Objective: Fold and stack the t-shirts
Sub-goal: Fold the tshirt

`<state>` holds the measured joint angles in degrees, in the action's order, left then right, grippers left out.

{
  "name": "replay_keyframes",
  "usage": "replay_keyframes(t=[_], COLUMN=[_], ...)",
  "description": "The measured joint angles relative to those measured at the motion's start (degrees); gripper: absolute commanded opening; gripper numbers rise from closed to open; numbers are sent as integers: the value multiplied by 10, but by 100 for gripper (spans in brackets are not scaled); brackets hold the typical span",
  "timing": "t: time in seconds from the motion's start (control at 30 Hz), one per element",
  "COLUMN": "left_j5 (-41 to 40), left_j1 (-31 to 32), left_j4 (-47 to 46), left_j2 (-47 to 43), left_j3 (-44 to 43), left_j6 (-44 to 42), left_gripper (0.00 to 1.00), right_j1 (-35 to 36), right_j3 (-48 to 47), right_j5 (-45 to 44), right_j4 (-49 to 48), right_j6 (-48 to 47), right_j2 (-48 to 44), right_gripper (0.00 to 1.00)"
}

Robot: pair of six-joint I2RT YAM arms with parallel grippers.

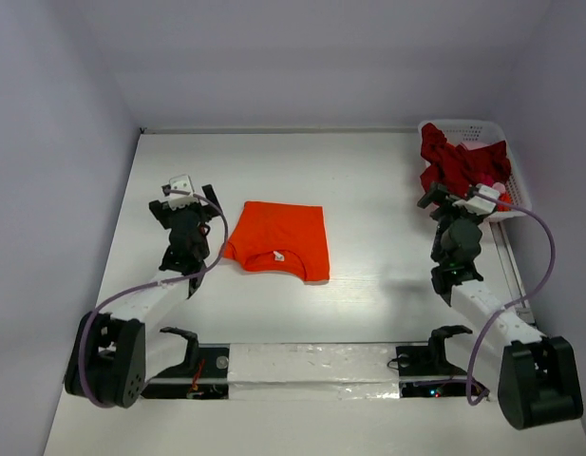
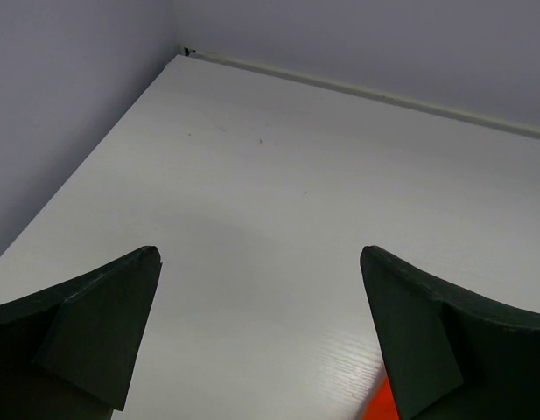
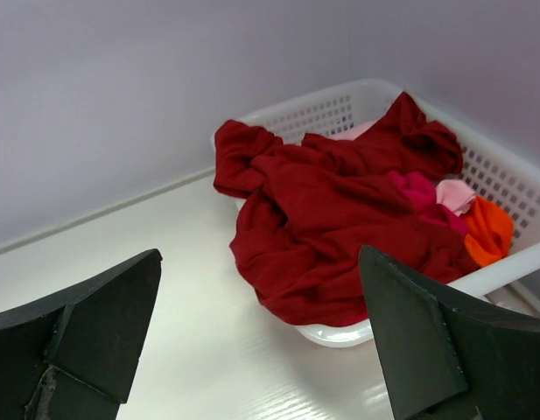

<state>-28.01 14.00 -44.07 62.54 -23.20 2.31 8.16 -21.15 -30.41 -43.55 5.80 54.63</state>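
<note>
Orange t-shirt [image 1: 278, 237] and left gripper [image 2: 261, 332] stand apart: jaws spread and empty, the gripper hangs over the table [image 1: 368, 190] just left of the shirt, which lies flat near the table's middle. Right gripper [image 3: 261, 332], jaws spread, faces the dark red t-shirt [image 3: 322, 236] spilling over the basket [image 3: 506, 175] at the far right corner.

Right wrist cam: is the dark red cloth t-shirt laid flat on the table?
No, the dark red cloth t-shirt is bunched in the white plastic lattice basket, spilling over its near rim.
</note>
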Motion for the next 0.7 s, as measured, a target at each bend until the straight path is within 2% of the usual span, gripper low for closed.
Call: replay_keyframes(t=[0.17, 0.4, 0.5, 0.7], left_j5=[-8, -20, -19, -1], left_j1=[-3, -6, -6, -25], left_j4=[-107, -237, -272, -284], left_j2=[63, 153, 166, 182], left_j3=[34, 73, 99, 108], left_j6=[-38, -68, -79, -82], left_gripper=[99, 99, 99, 99], right_j1=[0, -5, -25, -39], right_j3=[0, -15, -22, -30], right_j5=[11, 10, 11, 24], right_j4=[-48, -78, -91, -110], right_j6=[-4, -15, -10, -9], right_j2=[76, 132, 144, 181], right_gripper=[100, 100, 100, 100])
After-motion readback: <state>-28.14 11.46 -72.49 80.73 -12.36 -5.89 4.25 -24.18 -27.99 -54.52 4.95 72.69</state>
